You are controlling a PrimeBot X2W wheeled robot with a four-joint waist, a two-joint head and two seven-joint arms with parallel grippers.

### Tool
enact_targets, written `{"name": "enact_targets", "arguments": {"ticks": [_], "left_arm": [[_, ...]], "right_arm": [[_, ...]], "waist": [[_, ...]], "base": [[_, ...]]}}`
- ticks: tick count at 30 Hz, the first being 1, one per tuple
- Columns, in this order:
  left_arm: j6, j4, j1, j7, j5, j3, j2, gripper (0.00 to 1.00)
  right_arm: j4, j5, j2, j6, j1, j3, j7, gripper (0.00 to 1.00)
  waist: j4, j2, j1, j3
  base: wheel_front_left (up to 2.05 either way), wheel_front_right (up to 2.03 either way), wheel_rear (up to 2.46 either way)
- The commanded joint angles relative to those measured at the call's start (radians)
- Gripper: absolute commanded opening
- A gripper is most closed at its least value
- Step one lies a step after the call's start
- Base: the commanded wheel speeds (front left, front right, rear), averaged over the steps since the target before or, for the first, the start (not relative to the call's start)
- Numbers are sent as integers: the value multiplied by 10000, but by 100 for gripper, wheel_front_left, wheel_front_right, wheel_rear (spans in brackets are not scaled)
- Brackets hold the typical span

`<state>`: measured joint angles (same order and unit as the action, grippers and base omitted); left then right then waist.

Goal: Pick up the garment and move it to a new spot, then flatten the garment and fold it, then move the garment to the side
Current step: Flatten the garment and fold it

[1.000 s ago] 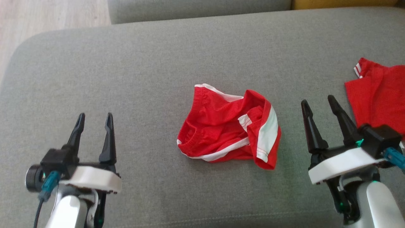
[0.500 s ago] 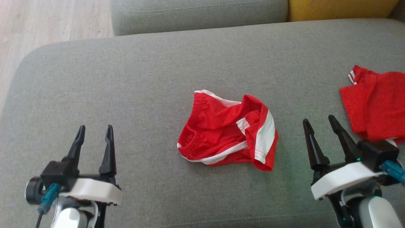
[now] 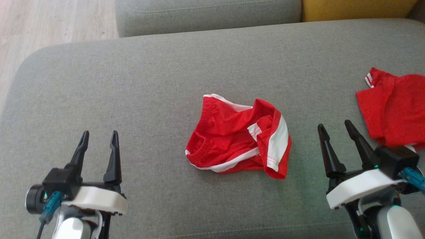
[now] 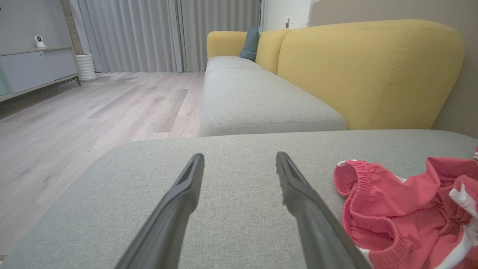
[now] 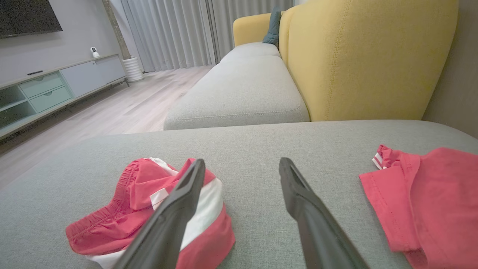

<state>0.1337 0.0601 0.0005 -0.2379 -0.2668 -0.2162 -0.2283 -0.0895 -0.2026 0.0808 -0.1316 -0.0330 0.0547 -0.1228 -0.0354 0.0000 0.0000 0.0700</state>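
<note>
The grey sofa seat (image 3: 132,83) carries everything. The red shorts (image 3: 229,136) lie crumpled near its middle, between the two grippers and touching neither. A second red garment (image 3: 395,106) lies at the right edge, close to the right gripper (image 3: 334,124). That gripper hovers to the right of the shorts, and the left gripper (image 3: 100,133) is well apart to their left; both sets of jaws stand spread wide and empty. The shorts look like thin, light sports cloth. They are limp, so they will likely sag and bunch when lifted, with no stiffness to keep a shape, and may slide a little on the seat's weave. The firmest hold is probably the gathered elastic waistband (image 3: 206,111) on the left side, where the cloth is thickest. The white side stripe (image 3: 279,139), doubled over at the right, offers a second raised fold to pinch.
</note>
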Motion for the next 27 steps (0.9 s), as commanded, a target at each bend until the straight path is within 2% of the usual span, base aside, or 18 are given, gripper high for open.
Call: {"name": "enact_targets", "arguments": {"ticks": [1, 5, 15, 19, 25, 26, 27], "left_arm": [[82, -380, -337, -21, -21, 321, -258, 100], [107, -398, -399, -31, -13, 295, -271, 100], [122, -379, -652, -33, -24, 208, -280, 100], [139, -407, -802, -47, 16, 120, -236, 100], [71, -257, -1026, -107, -14, 86, -210, 100], [62, -234, -1064, -117, -19, 82, -198, 100], [55, -216, -1097, -127, -17, 74, -189, 100]], "right_arm": [[-396, 8, 80, 9, 246, 221, -5, 100], [-358, 77, 126, 9, 201, 534, -141, 100], [39, 100, 628, 9, -38, 2994, -1175, 100], [255, 496, 700, 9, -55, 3134, -1425, 100], [482, 983, 517, 9, 39, 2693, -1542, 100], [555, 1033, 493, 9, 73, 2614, -1578, 53], [619, 1066, 469, 9, 114, 2542, -1593, 16]], "waist": [[10, 0, 0, 23], [30, 0, 0, 94], [99, 0, 0, 528], [166, 0, 0, 736], [238, 0, 0, 977], [253, 0, 0, 1001], [271, 0, 0, 1029]], "base": [[0, 0, 0], [0, 0, 0], [0, 0, 0], [0, 0, 0], [0, 0, 0], [0, 0, 0], [0, 0, 0]]}}
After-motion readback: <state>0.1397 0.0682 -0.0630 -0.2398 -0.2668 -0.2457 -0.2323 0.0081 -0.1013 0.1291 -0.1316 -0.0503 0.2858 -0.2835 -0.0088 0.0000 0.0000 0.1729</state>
